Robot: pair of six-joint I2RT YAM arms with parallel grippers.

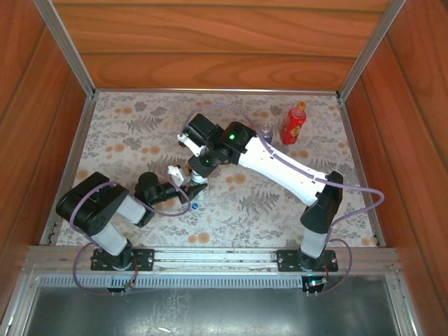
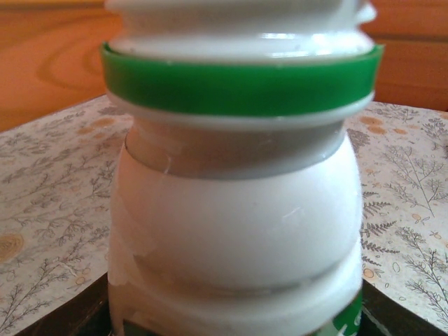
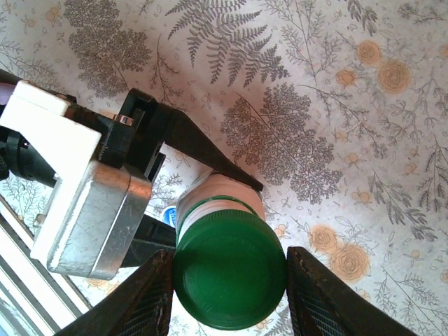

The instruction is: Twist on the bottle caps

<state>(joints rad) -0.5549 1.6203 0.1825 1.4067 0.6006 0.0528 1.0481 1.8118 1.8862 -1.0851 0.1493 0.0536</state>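
Note:
The white bottle (image 2: 236, 231) stands upright, its green collar ring (image 2: 238, 87) close to the lens, and my left gripper (image 2: 236, 323) is shut on its lower body. From above, the green cap (image 3: 229, 269) sits on this bottle's neck (image 3: 220, 192), with my right gripper (image 3: 231, 280) part open around it, one finger (image 3: 150, 297) at each side. In the top view the two grippers meet mid-table, left gripper (image 1: 183, 178) under right gripper (image 1: 198, 168). A blue cap (image 1: 194, 206) lies loose on the mat. The red bottle (image 1: 293, 126) carries an orange cap (image 1: 301, 106); the short clear bottle (image 1: 267, 131) stands beside it.
Wooden walls with metal corner posts (image 1: 70, 49) enclose the floral mat (image 1: 126, 133). The blue cap (image 3: 168, 213) lies just beside the left gripper's fingers (image 3: 203, 150). The red and clear bottles stand at the back right, apart from both arms.

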